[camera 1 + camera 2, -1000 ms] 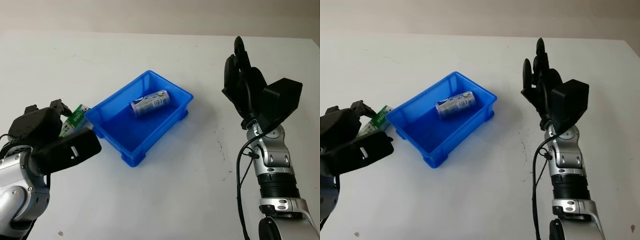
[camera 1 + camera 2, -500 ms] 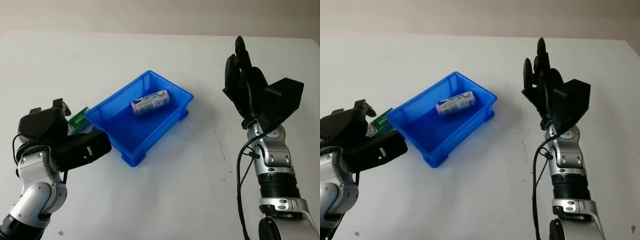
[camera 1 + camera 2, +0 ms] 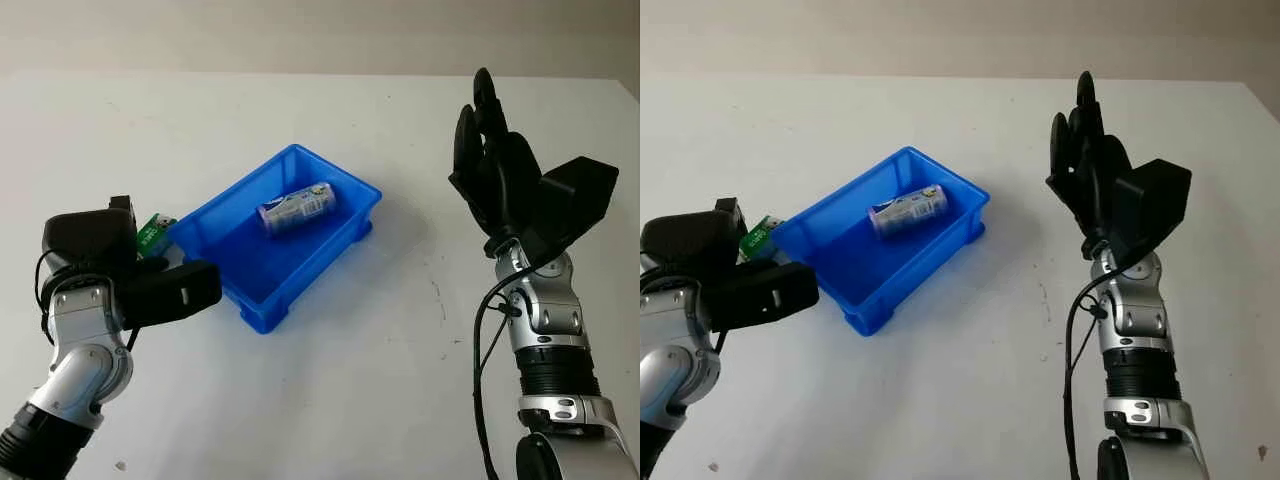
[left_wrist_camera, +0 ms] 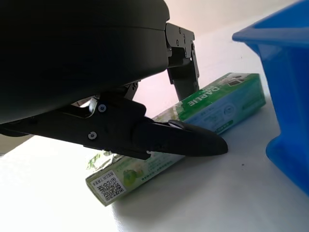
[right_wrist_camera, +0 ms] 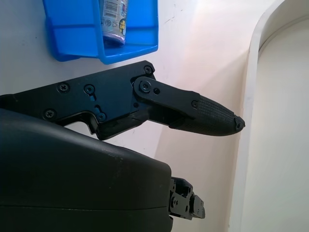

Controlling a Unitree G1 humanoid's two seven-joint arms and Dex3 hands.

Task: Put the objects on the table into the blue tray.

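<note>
Blue tray sits on our white table, set at a slant, a little left of the middle of the scene. Inside it a small can with a pale label lies on its side, toward the far end of the tray floor.

Just outside the tray's left corner we see a green toothpaste box lying flat on the table. From the head camera only one end of this carton peeks out between the tray wall and our left hand. In the left wrist view the box stretches along the table, one end near the blue wall, the other end carrying a small square code.

Our left hand is down at the box, beside the tray's left corner. One of its fingers reaches along the near side of the carton and another stands behind it, so the box lies between them. We cannot tell whether they are pressing on the carton or merely flanking it.

Our right hand is raised above the table well to the right of the tray, open and holding nothing. In the right wrist view one of its fingers stretches out, with the tray and the can seen beyond it.
</note>
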